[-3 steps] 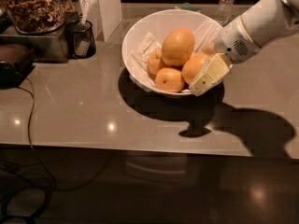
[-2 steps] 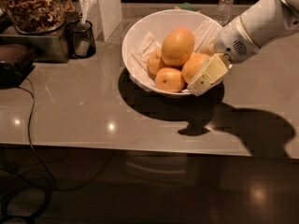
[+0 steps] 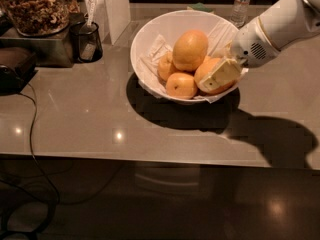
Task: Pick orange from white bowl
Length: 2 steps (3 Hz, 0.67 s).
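The white bowl [image 3: 150, 39], lined with crumpled white paper, stands at the back middle of the counter. It holds several fruits. The orange [image 3: 206, 69] is broad and deep orange and lies at the bowl's right side. A taller egg-shaped yellow-orange fruit [image 3: 190, 49] sits on top of the pile. Two smaller oranges [image 3: 180, 85] lie at the front left. My gripper [image 3: 219, 75] reaches in from the right over the rim. It is down at the orange, and its cream front part lies across the orange's near right face.
A grey counter [image 3: 100, 114] has its front edge near the frame's middle. A glass jar of granola [image 3: 35, 6], a black cup [image 3: 86, 41] and a white box [image 3: 112, 9] stand at the back left. A water bottle [image 3: 242, 1] stands behind the bowl. A black cable [image 3: 35, 134] hangs at the left.
My gripper has closed about halfway, in on the orange. My gripper stays at the orange on the bowl's right side, and the fruits have not shifted.
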Tool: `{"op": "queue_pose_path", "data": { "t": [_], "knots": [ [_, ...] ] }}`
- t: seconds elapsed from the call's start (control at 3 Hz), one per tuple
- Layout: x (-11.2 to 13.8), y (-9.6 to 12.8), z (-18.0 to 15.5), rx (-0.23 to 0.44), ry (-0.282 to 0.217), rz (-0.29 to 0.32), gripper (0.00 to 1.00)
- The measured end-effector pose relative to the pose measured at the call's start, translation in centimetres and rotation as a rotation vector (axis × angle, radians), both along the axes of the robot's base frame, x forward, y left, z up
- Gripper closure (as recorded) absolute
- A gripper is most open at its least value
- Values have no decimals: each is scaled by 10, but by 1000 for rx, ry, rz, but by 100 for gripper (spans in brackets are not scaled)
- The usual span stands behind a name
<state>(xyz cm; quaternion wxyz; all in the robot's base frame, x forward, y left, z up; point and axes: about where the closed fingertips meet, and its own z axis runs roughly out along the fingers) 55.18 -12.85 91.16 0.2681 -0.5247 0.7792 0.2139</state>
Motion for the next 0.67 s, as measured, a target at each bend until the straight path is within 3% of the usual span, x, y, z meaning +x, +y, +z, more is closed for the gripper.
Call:
{"op": "queue_pose_path", "data": {
  "t": [0.67],
  "knots": [
    [0, 0, 0, 0, 0, 0, 93]
  ]
}}
